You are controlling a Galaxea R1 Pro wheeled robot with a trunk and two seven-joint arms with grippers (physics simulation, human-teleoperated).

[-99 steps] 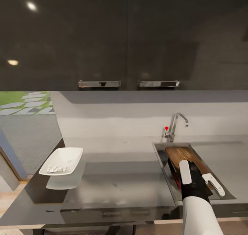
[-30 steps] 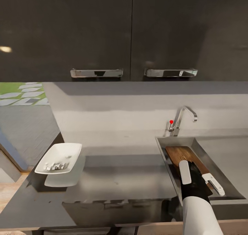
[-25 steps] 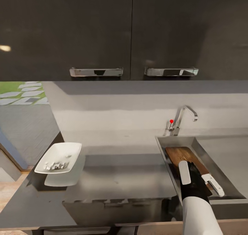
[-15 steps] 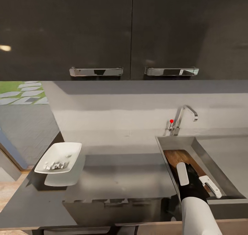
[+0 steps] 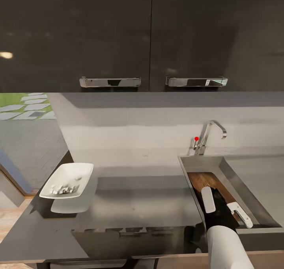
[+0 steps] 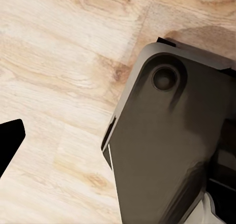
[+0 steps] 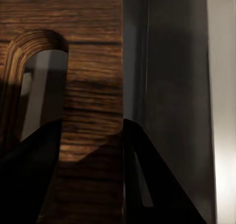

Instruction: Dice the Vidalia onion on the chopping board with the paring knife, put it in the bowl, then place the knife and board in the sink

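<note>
Lowering the chopping board (image 5: 203,180) into the sink (image 5: 230,170), your right gripper (image 7: 91,150) clamps its handle end, one finger either side, so it slides down inside the basin. Well away from the sink, the bowl (image 5: 67,181) holds diced onion (image 5: 63,189).

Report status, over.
Right end effector shut on chopping board, board low in sink. Diced onion in bowl. Left end effector over floor, state unclear.
</note>
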